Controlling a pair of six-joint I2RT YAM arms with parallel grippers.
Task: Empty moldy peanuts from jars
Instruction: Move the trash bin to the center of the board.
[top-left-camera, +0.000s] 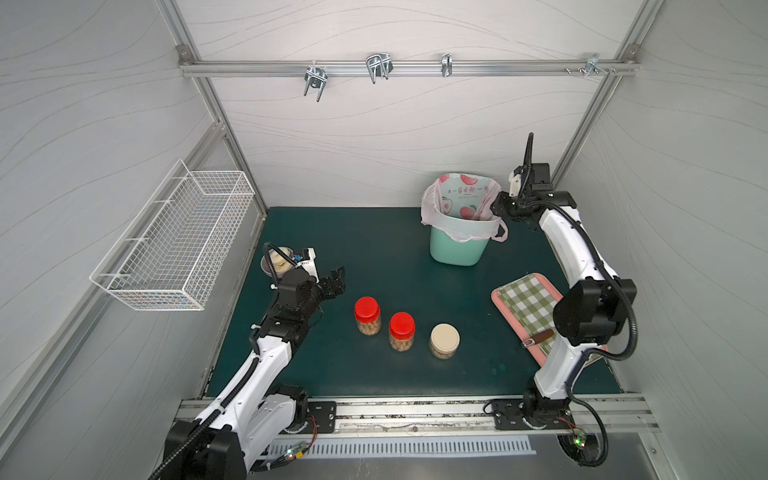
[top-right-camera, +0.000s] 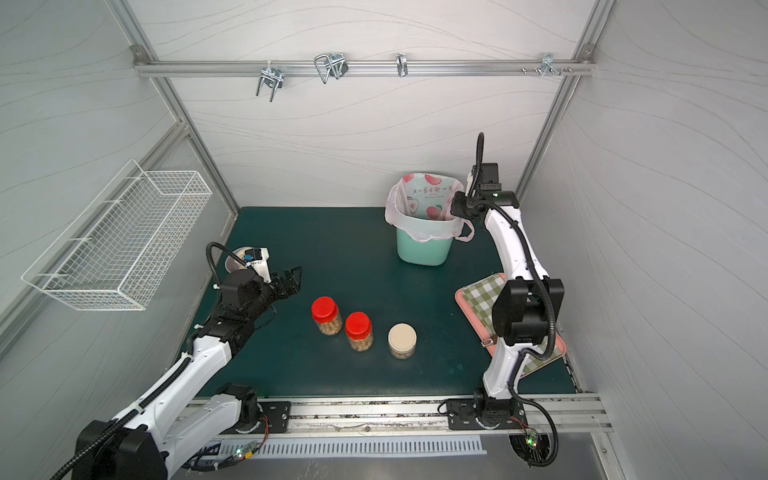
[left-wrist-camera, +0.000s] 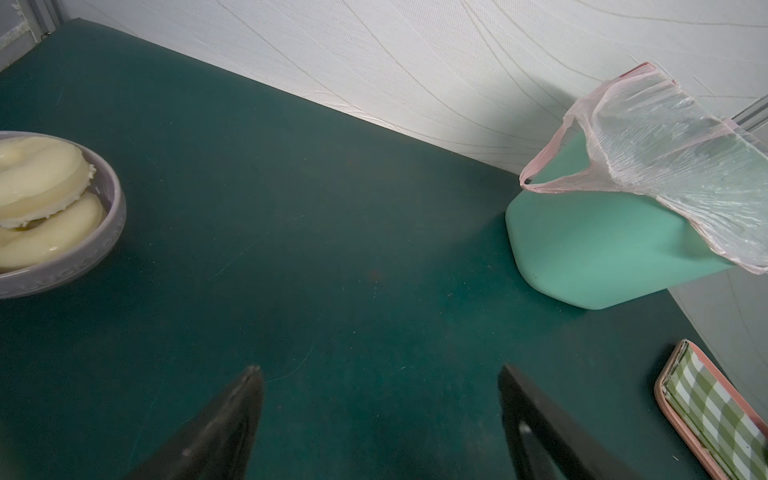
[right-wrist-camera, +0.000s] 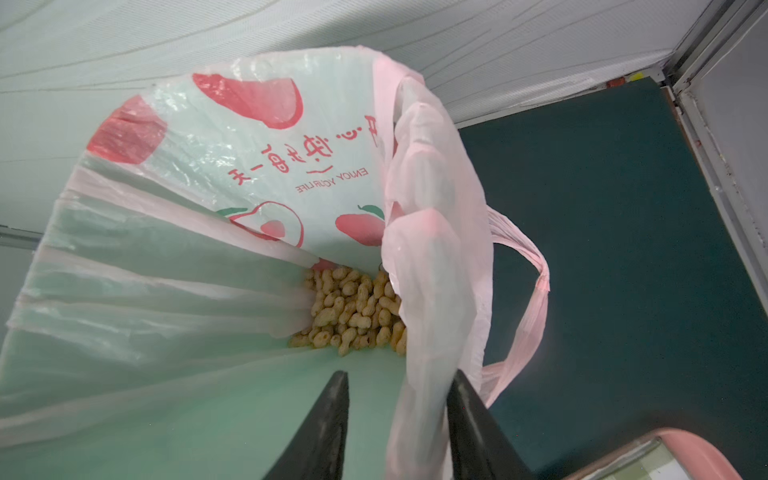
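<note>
The right gripper (right-wrist-camera: 399, 374) is held at the right rim of the mint-green plastic bin (top-left-camera: 455, 249), jaws narrowed astride the pink fruit-print plastic bag (right-wrist-camera: 432, 249). Whether the film is pinched cannot be told. If it is caught, the liner may be dragged out and the pale tan moldy peanuts (right-wrist-camera: 353, 307) at its bottom spilled. The left gripper (left-wrist-camera: 380, 368) is spread wide and empty, left of the three clear lidded jars (top-left-camera: 402, 331), which are ranged in a near row with nuts inside. One could be toppled by an off-centre grasp.
</note>
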